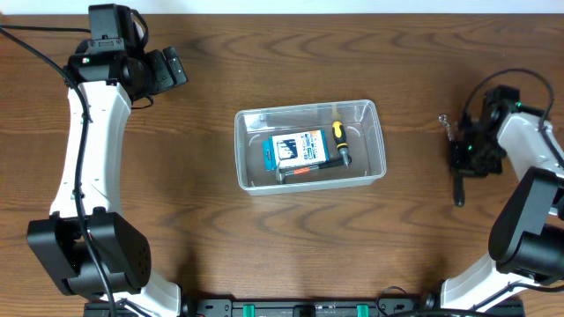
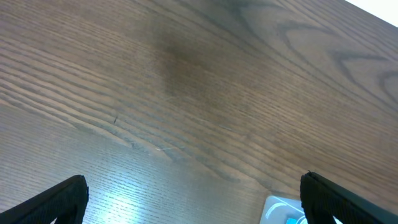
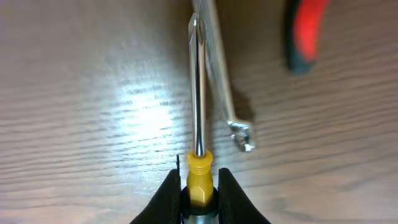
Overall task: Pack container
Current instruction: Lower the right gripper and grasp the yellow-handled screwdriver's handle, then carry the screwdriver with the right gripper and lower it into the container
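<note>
Between the fingers of my right claw (image 3: 198, 182), a screwdriver (image 3: 198, 93) is clamped at the yellow collar of its handle, with the steel shaft running straight away from the camera. I can't tell whether it is clear of the worktop (image 3: 74, 124) yet. Just beside the shaft, nearly touching it, a thin silver tool (image 3: 221, 87) lies at a slight angle. Past that, a blurred red-and-black handle (image 3: 306, 34) sits off to one side.

Further out, the container (image 1: 304, 109) sits mid-worktop, well apart from this claw. It already holds a blue-and-white box (image 1: 295, 150), a yellow-and-black screwdriver (image 1: 338, 139) and a dark tool along its near wall.

Farthest off, my left claw (image 1: 174, 67) hangs over bare wood at the back corner. Its fingers (image 2: 56, 202) are spread wide and hold nothing.

I judge this to be the pick-up of the next tool, with the grip made and the carry just begun. This move calls for a straight lift so the shaft doesn't drag the silver tool. I would then swing across to the container and turn the screwdriver to lie along its long side. Free room looks scarce, so I'd lower it onto the box or beside it before letting go.
</note>
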Motion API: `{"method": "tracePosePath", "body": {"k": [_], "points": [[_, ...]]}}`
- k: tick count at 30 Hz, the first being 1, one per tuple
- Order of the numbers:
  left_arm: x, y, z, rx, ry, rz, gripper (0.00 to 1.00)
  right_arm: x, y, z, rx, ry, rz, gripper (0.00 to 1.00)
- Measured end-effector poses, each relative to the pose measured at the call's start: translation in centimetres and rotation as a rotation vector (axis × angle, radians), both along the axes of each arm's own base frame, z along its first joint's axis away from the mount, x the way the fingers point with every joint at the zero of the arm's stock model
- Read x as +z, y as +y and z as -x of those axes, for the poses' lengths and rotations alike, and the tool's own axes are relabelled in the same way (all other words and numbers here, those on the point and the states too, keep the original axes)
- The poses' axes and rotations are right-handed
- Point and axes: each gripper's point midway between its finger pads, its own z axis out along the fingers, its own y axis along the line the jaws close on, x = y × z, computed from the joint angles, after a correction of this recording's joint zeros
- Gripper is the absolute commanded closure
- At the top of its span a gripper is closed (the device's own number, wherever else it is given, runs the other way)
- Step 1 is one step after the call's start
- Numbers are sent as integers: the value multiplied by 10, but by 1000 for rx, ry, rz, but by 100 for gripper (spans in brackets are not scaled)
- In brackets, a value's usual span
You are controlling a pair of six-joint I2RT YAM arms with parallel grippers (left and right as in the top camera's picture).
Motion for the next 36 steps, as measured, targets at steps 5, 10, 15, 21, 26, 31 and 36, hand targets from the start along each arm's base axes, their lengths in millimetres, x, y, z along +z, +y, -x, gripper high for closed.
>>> {"method": "tracePosePath", "body": {"k": [5,10,15,21,26,31,36], "points": [[0,0,0,0,0,0,2,25,-3,-17,3,-36,9,99],[0,0,0,0,0,0,2,49,7,-36,43,-79,17,99],[0,0,0,0,0,0,2,68,35,-51,116,-113,7,99],[0,0,0,0,0,0,2,88,85,-66,226,-150,-12,99],[0,0,0,0,0,0,2,97,135,-71,325,-178,-32,99],[0,0,0,0,0,0,2,105,188,-68,424,-204,-51,99],[0,0,0,0,0,0,2,108,231,-64,504,-234,-66,99]]}}
